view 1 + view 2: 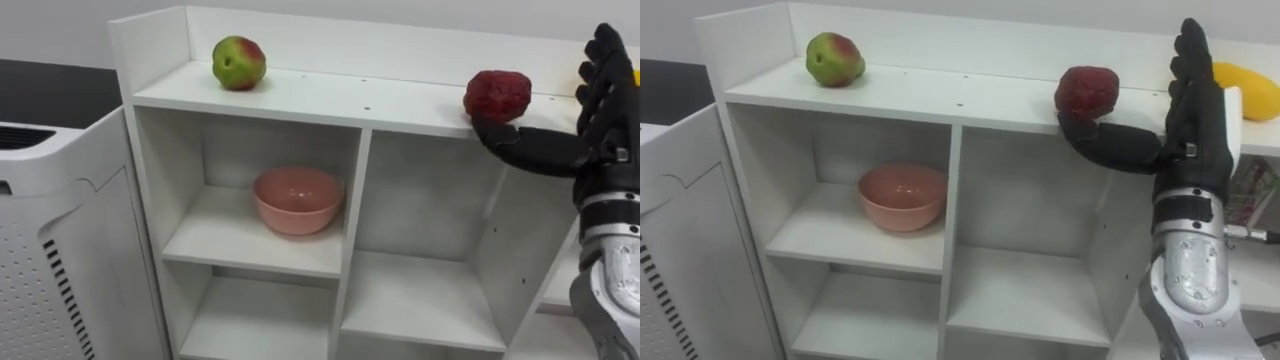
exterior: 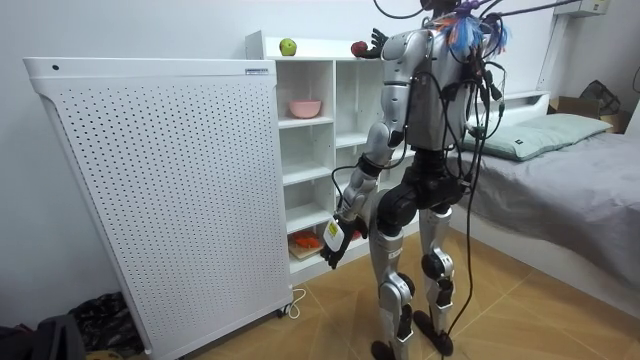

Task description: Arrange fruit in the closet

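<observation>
A dark red fruit [image 1: 497, 95] sits at the front edge of the white closet's top board [image 1: 330, 98]. My right hand [image 1: 605, 90] is raised just right of it, open, fingers straight up. Its thumb reaches left and touches the fruit's lower front. A green-and-red apple [image 1: 238, 62] lies at the top board's left end. A yellow fruit [image 1: 1248, 88] lies on the same board behind my right hand, partly hidden. In the room view I stand facing the closet, and my left hand [image 2: 335, 240] hangs low by my thigh.
A pink bowl [image 1: 298, 198] sits in the upper left compartment; the compartments beside and below it are bare. A white perforated cabinet [image 1: 60, 250] stands close on the left. A low shelf holds something orange [image 2: 305, 240]. A bed [image 2: 560, 150] is to my right.
</observation>
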